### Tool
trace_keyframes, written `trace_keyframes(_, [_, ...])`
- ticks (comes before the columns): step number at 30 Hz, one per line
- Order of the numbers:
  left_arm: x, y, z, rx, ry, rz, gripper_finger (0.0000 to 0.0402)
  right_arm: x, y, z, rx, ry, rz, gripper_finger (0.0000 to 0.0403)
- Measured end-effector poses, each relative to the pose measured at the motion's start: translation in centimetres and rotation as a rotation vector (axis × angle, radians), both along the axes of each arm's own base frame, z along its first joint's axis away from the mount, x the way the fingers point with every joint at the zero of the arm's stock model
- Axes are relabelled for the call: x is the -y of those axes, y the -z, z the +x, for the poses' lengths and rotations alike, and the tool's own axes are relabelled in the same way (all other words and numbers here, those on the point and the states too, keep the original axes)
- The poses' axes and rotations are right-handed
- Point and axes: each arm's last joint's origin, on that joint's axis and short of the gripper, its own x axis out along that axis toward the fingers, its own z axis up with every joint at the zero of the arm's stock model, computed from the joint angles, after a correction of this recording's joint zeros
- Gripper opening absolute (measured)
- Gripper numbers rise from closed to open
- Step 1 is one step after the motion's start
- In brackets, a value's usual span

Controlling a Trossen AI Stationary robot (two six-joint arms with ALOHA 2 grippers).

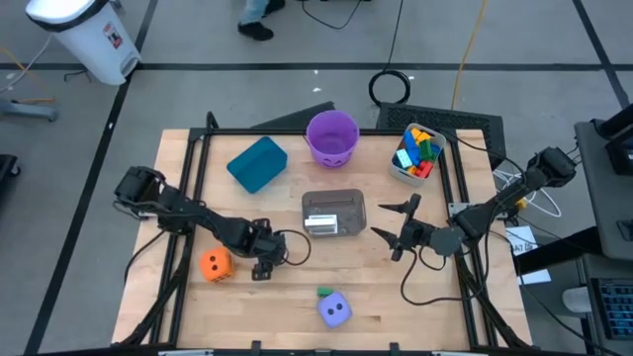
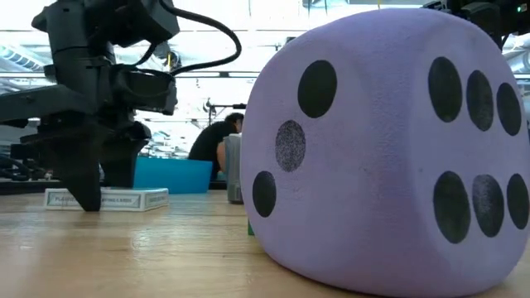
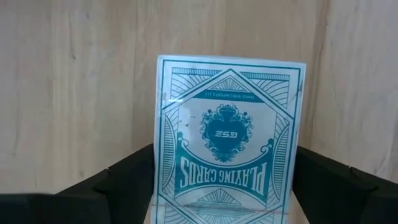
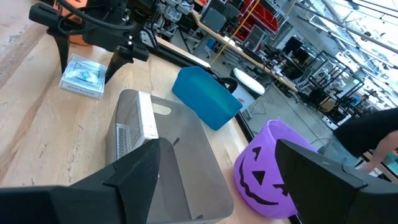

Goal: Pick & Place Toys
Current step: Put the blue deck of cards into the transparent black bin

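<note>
Two dice lie on the wooden table [image 1: 415, 307]: one orange die [image 1: 216, 264] at about 8 o'clock from the table's middle, and one purple die [image 1: 334, 310] at about 6 o'clock, with a small green block [image 1: 324, 292] just beside it. One pack of playing cards [image 3: 227, 140] lies flat on the wood; the left gripper [image 1: 265, 259] stands over it with its jaws wide, one finger on each side of the pack, not closed on it. The orange die is near this gripper, at its 9 o'clock. One clear tub [image 1: 334, 212] sits at the centre with some white cards in it. The right gripper [image 1: 396, 226] hovers at 3 o'clock from this tub, jaws wide and holding nothing. A second clear tub [image 1: 400, 170] at 1 o'clock holds many coloured blocks [image 1: 419, 150]; I cannot count them. One purple bucket [image 1: 331, 136] stands at 12 o'clock, and one teal bin [image 1: 257, 163] at 11 o'clock.
</note>
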Motion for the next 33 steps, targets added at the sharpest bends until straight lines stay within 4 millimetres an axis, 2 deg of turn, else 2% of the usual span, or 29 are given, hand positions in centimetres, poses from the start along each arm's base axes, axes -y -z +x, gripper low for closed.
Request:
trace_keyframes(3, [0.3,-0.9,0.9,0.026,-0.05,-0.036,0.0312,0.0,0.0,0.0,0.0,0.0,0.0,0.029])
trace_keyframes(6, [0.8,-2.1,2.1,0.057,-0.063,-0.089,0.0312,0.0,0.0,0.0,0.002,0.0,0.002,0.029])
trace_keyframes(14, [2.5,-7.0,4.9,0.206,0.065,-0.095,0.0312,0.0,0.0,0.0,0.008,0.001,0.013,0.029])
trace_keyframes(17, [2.6,-9.5,5.9,0.282,0.099,-0.013,0.0312,0.0,0.0,0.0,0.007,0.001,0.012,0.029])
trace_keyframes(22, [0.7,-13.2,7.8,0.413,0.098,0.244,0.0312,0.0,0.0,0.0,0.008,0.001,0.012,0.029])
trace_keyframes(25, [-1.1,-14.3,8.8,0.469,0.083,0.322,0.0312,0.0,0.0,0.0,0.007,0.001,0.011,0.029])
trace_keyframes(28, [-3.3,-14.4,9.6,0.492,0.042,0.323,0.0322,0.0,0.0,0.0,0.007,0.001,0.01,0.029])
trace_keyframes(33, [-6.5,-13.2,10.0,0.502,-0.026,0.283,0.0351,0.0,0.0,0.0,0.003,0.001,0.008,0.029])
